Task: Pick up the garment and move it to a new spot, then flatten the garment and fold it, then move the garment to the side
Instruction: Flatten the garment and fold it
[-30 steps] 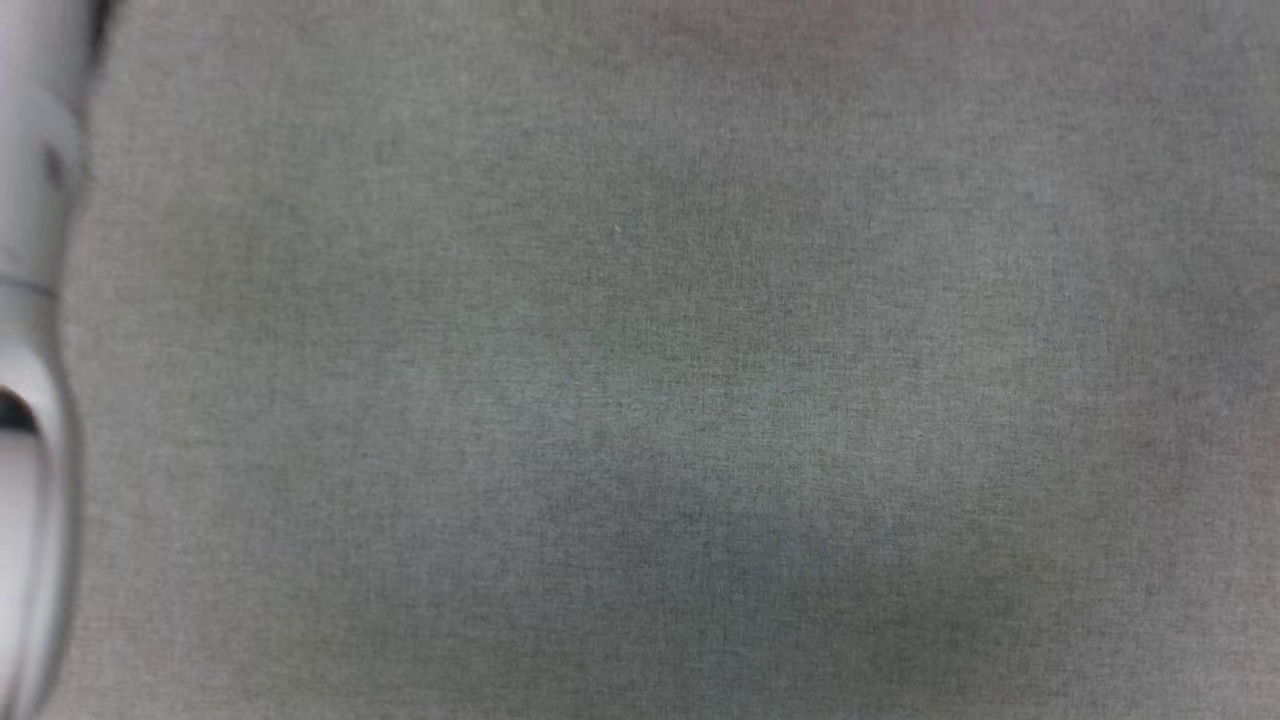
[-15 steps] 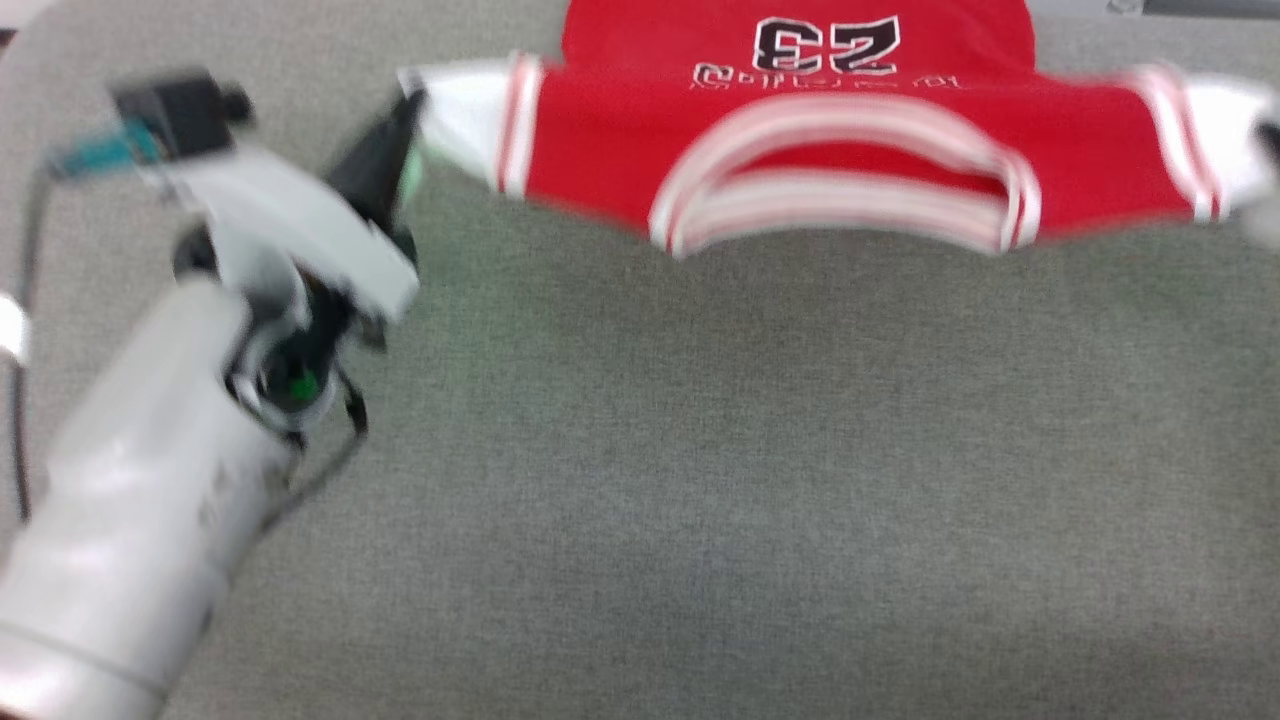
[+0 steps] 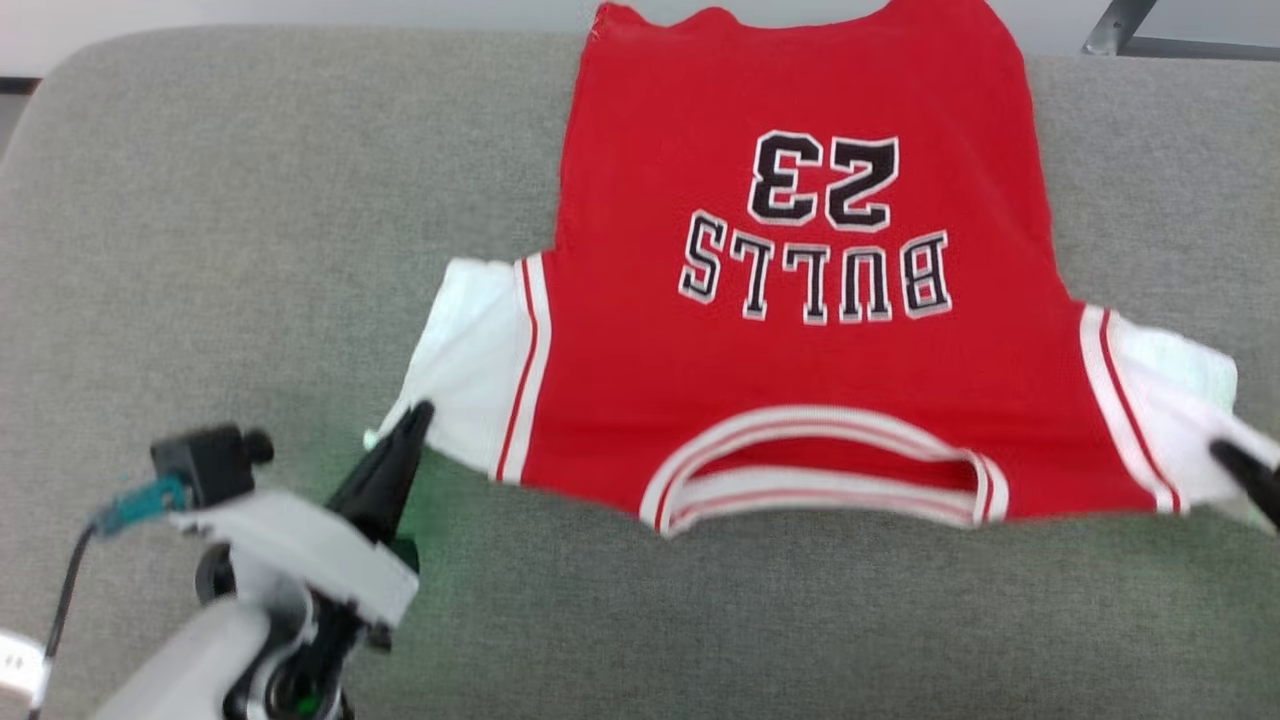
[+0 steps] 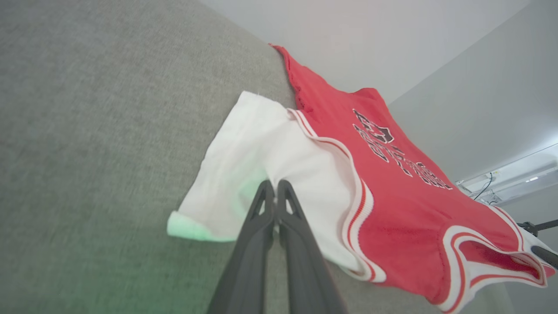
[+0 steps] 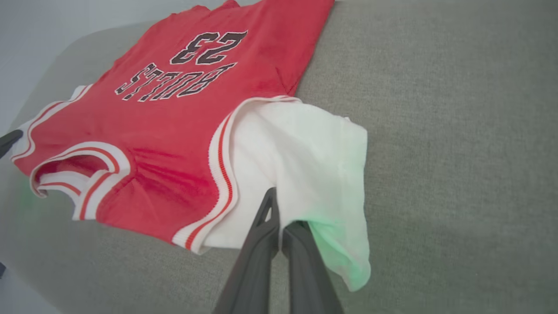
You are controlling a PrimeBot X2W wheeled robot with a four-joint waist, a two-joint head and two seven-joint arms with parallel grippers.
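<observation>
The garment (image 3: 800,370) lay spread on the grey surface (image 3: 200,200), centre to twelve o'clock. At eight o'clock the left tool (image 3: 420,412) was pinched shut on its white sleeve (image 3: 465,350); at four o'clock the right tool (image 3: 1225,452) clamped the other sleeve (image 3: 1170,400).

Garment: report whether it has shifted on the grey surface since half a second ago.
Yes. The garment has slid toward the robot, its collar now farther from the far edge of the grey surface.
</observation>
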